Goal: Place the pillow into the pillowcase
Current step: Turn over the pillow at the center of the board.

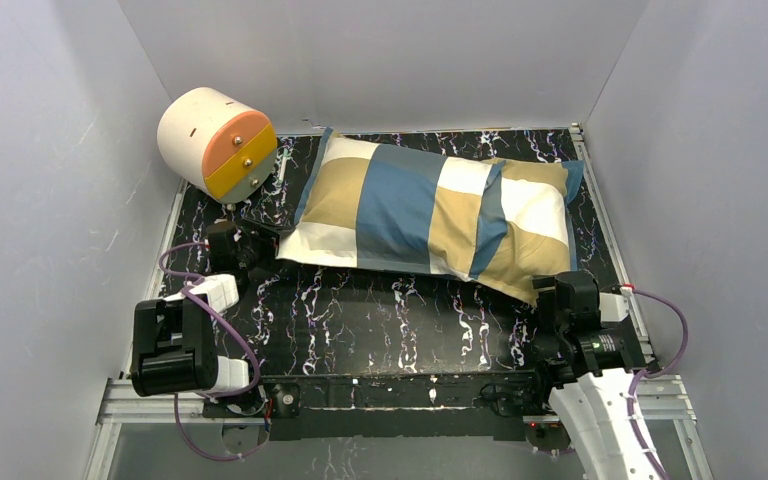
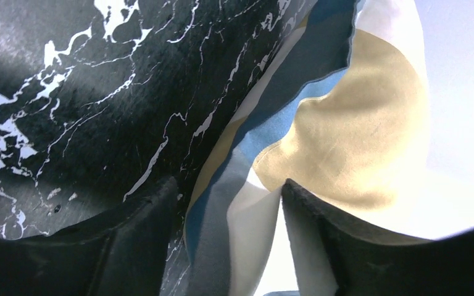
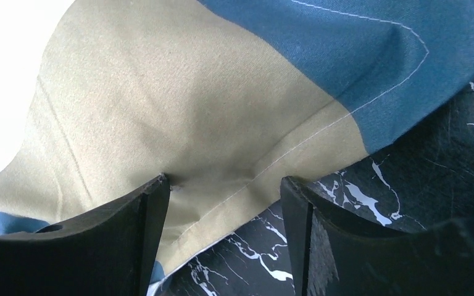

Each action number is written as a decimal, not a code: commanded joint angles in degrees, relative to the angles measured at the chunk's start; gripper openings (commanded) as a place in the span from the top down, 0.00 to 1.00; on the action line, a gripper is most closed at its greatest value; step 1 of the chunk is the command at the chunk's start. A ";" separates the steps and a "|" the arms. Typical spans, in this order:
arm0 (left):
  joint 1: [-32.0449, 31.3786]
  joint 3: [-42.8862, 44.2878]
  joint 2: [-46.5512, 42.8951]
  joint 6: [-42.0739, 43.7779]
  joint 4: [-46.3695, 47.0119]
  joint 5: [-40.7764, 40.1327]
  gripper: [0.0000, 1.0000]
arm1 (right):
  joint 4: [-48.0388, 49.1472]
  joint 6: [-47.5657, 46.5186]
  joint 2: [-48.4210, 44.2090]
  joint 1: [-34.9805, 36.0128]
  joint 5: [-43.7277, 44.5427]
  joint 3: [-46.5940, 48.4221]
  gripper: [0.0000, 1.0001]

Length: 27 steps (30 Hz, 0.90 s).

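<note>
The pillowcase (image 1: 430, 210) lies plump on the counter (image 1: 380, 330) with no bare pillow showing, so the stuffing looks done. Its near corners sit between the parted fingers of the left claw (image 2: 222, 234) and right claw (image 3: 222, 234). Only closing on them and then release seem left.

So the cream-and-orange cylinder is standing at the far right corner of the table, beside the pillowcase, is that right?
Not quite. The cream-and-orange cylinder is at the far left corner of the table, not the far right, as the top external view shows. The rest holds: it is beside the pillowcase, just off its left end.
</note>
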 commanded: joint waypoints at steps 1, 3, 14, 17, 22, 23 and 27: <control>0.22 1.09 -0.13 -0.59 3.67 -0.16 0.46 | 2.47 5.27 -0.13 0.04 2.94 -1.40 0.27; 0.16 1.31 -0.33 -0.58 3.76 -0.81 0.53 | 2.03 6.91 -1.23 0.07 2.54 -2.86 0.28; -2.58 2.92 1.15 -1.05 4.64 -1.73 0.56 | -10.26 13.26 -7.45 0.08 1.82 -3.36 0.25; -2.96 2.88 0.85 -0.95 4.64 -2.08 0.63 | -9.66 12.97 -7.35 0.08 4.52 -4.05 0.25; -3.18 2.13 0.26 -1.24 4.52 -2.64 0.74 | -3.74 11.08 -10.33 0.08 8.34 -6.79 0.32; -3.18 1.84 -0.08 -1.16 4.35 -2.99 0.79 | -2.63 10.35 -10.99 0.08 9.33 -6.97 0.36; -3.21 1.54 -2.10 0.57 2.09 -4.87 1.00 | 1.14 6.90 -11.28 0.09 11.88 -6.82 0.69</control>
